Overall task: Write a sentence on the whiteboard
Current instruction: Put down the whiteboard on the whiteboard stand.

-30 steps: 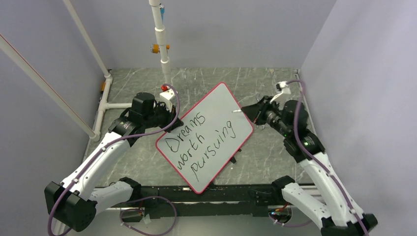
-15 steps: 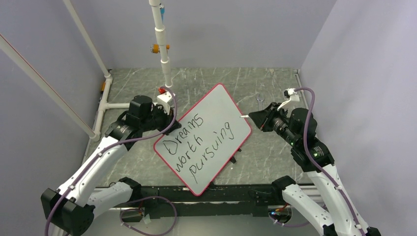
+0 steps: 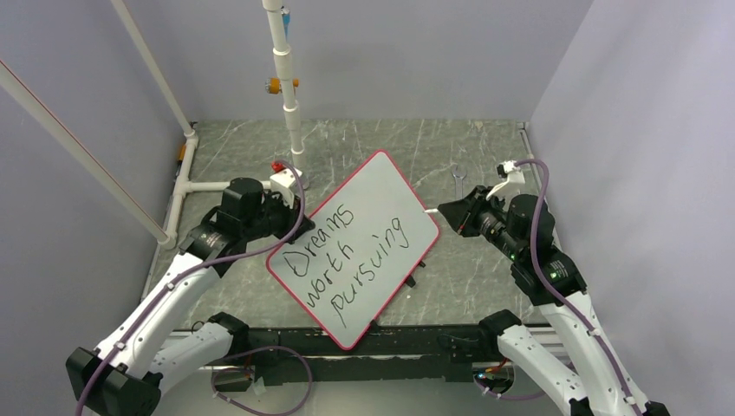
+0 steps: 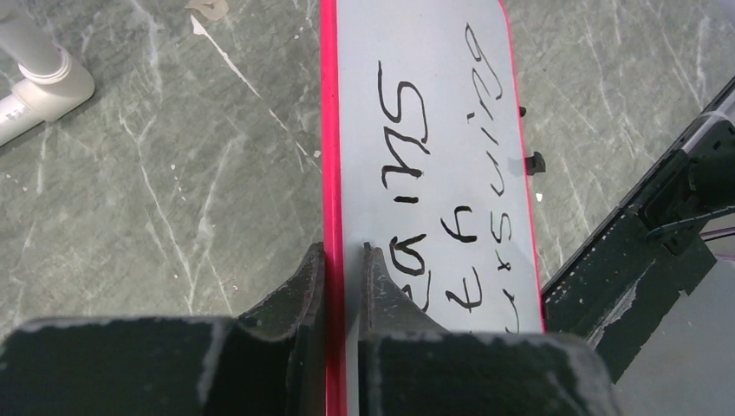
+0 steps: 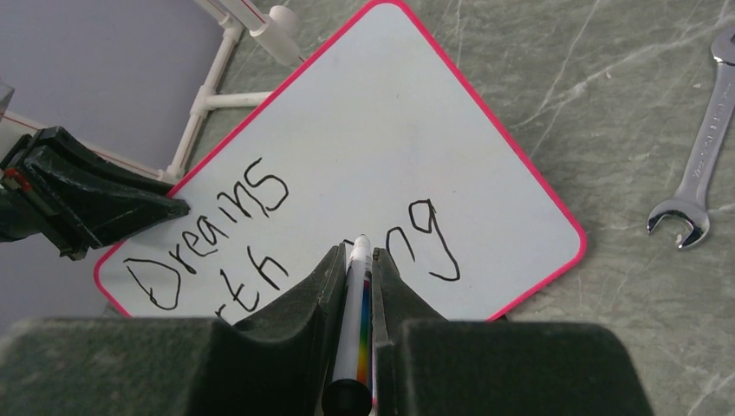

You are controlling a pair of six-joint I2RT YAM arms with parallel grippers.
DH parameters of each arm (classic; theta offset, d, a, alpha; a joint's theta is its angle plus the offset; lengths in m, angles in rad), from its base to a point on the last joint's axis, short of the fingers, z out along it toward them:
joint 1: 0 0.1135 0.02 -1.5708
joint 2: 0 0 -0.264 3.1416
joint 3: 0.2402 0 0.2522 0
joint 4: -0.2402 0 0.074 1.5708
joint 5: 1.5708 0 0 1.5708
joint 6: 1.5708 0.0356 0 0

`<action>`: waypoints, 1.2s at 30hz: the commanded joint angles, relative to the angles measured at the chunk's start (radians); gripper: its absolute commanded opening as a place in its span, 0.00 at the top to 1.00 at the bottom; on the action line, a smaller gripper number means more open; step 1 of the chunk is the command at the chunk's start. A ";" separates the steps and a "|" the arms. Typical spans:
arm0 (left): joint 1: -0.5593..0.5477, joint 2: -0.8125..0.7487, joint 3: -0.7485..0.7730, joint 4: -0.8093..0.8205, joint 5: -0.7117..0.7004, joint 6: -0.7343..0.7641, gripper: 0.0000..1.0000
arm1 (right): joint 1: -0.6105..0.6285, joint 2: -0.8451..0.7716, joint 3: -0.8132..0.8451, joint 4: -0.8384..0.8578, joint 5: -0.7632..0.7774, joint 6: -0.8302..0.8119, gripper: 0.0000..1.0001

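Pinched at its left rim by the left gripper (image 4: 342, 251), the red edge caught between two narrowly closed fingers: the whiteboard (image 3: 381, 186), lying diagonally across the middle of the table (image 3: 494, 147), far corner toward the white pipe frame (image 3: 217, 185), near corner over the black rail (image 3: 416, 338) at the near edge. Probably gripped there to steady the board against the push of a pen and to keep the hold clear of the lettering. Written across the face in three black lines, the sentence (image 3: 347, 260), "Dreams worth pursuing", readable and seemingly complete. Clamped in the right gripper (image 5: 357, 256), fingers closed on the barrel: a white marker (image 5: 356, 312) with a coloured stripe, tip pointing ahead toward the board. From above, tip just beside the board's right edge rather than over the words; in the right wrist view, lined up with the last word, contact impossible to tell. Held lengthwise between the fingers, likely for firm control of strokes. Far right, apart from the board, a wrench (image 5: 702, 147) flat on the table, no part in this. Judging by the lettering, little left but to draw back and let go.
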 commanded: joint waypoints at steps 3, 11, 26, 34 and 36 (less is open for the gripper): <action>-0.015 0.044 -0.047 -0.102 -0.087 0.059 0.83 | 0.000 -0.022 -0.020 0.008 0.024 -0.019 1.00; -0.016 0.026 -0.060 -0.089 -0.099 0.057 0.74 | 0.000 -0.033 -0.040 0.001 0.032 -0.028 1.00; -0.016 0.033 -0.036 -0.076 -0.101 0.045 0.60 | 0.000 -0.032 -0.056 0.004 0.034 -0.042 1.00; -0.016 0.035 -0.020 -0.073 -0.107 0.037 0.54 | 0.001 -0.038 -0.067 0.002 0.031 -0.043 1.00; -0.016 0.038 -0.011 -0.073 -0.106 0.036 0.52 | 0.000 -0.038 -0.069 0.004 0.031 -0.043 1.00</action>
